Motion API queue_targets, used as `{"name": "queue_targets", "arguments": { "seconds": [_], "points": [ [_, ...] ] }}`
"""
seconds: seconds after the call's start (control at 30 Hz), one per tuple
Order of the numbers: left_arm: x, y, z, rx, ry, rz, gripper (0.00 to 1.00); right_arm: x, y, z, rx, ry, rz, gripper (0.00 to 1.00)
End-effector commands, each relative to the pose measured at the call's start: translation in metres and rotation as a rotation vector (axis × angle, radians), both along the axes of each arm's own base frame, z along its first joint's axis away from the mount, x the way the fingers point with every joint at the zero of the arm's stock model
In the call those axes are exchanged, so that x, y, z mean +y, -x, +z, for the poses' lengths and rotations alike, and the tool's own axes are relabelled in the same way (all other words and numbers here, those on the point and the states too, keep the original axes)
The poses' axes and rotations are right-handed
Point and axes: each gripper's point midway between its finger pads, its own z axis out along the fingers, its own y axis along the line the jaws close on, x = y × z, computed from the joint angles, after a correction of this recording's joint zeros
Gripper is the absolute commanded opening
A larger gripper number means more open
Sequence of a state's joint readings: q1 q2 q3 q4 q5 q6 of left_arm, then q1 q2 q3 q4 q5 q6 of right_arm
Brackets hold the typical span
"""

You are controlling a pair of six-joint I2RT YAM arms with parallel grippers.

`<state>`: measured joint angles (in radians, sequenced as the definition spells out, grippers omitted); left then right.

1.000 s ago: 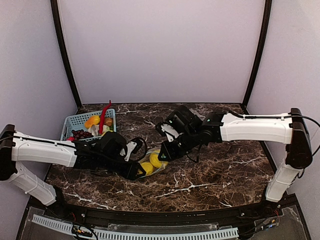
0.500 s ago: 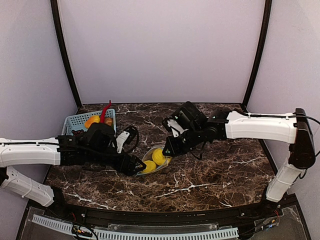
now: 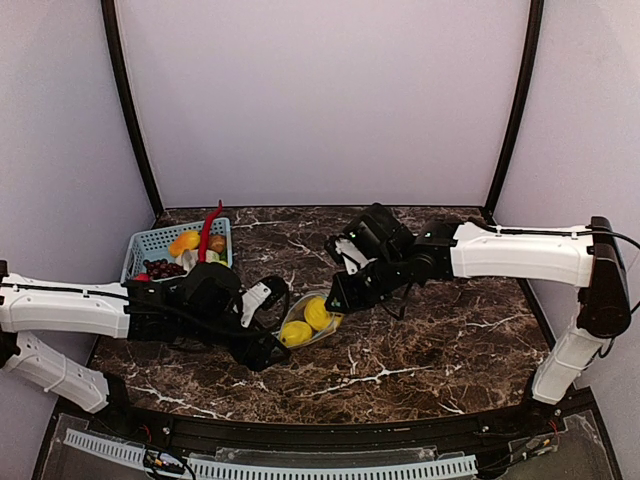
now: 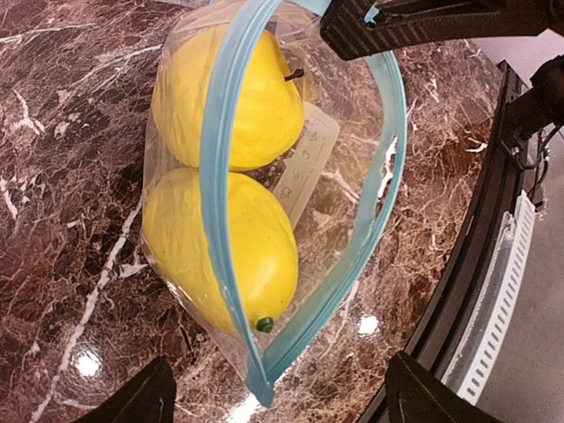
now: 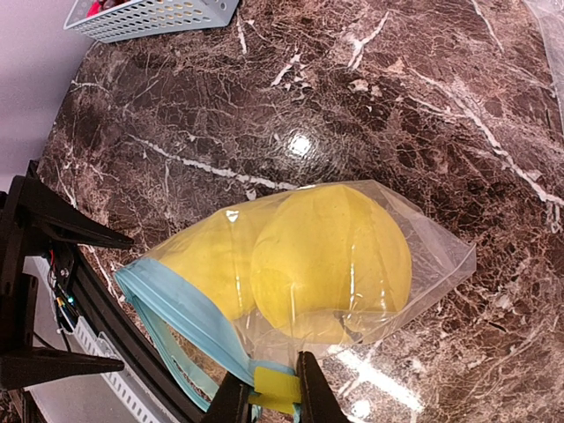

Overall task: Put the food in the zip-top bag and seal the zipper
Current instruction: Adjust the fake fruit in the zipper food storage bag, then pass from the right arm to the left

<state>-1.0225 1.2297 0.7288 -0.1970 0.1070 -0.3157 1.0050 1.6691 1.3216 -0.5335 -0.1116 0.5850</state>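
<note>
Two yellow lemons (image 3: 318,313) (image 3: 295,333) lie inside the clear zip-top bag (image 5: 432,256) on the marble table. In the left wrist view the lemons (image 4: 233,97) (image 4: 220,247) show through the bag's mouth, and the teal zipper (image 4: 216,176) gapes in a loop. My right gripper (image 5: 271,401) is shut on the yellow slider tab (image 5: 278,388) at the far end of the zipper (image 5: 176,304). My left gripper (image 4: 273,405) is open, with the bag's near corner between its fingers (image 4: 132,405), not touching. From above, the left gripper (image 3: 262,345) sits left of the bag and the right gripper (image 3: 337,297) at its far end.
A blue basket (image 3: 150,243) at the back left holds a red chili (image 3: 208,232), dark grapes (image 3: 163,268) and orange fruit. The table's black front rail (image 4: 493,220) runs close to the bag. A clear plastic edge (image 5: 548,31) shows at the top right.
The left gripper drew back left from the bag, then came back in a little nearer the front edge. The right gripper shifted slightly right with the bag's end, then held still.
</note>
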Motion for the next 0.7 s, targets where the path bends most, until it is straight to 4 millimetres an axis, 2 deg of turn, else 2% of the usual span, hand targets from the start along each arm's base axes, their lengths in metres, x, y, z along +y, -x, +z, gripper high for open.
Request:
{"name": "queue_targets", "arguments": {
  "seconds": [0.0,0.27,0.37,0.53,0.6,0.67],
  "points": [
    [0.003,-0.005,-0.01,-0.066,-0.093,-0.016,0.79,-0.003,-0.004,0.006,-0.012,-0.02,-0.019,0.08],
    [0.0,-0.015,-0.021,-0.131,-0.205,0.001,0.56,-0.004,-0.004,0.005,-0.008,-0.016,-0.021,0.08],
    [0.002,-0.02,-0.018,-0.167,-0.22,0.026,0.42,-0.005,-0.005,0.003,-0.007,-0.011,-0.024,0.08],
    [-0.002,-0.023,-0.01,-0.202,-0.195,0.017,0.28,-0.008,-0.005,0.002,-0.005,-0.006,-0.026,0.08],
    [-0.005,-0.023,-0.008,-0.211,-0.192,0.001,0.1,-0.009,-0.005,0.004,-0.007,-0.007,-0.029,0.1],
    [-0.008,-0.022,-0.005,-0.218,-0.186,-0.017,0.02,-0.011,-0.006,0.006,-0.01,-0.008,-0.033,0.2]
  ]
}}
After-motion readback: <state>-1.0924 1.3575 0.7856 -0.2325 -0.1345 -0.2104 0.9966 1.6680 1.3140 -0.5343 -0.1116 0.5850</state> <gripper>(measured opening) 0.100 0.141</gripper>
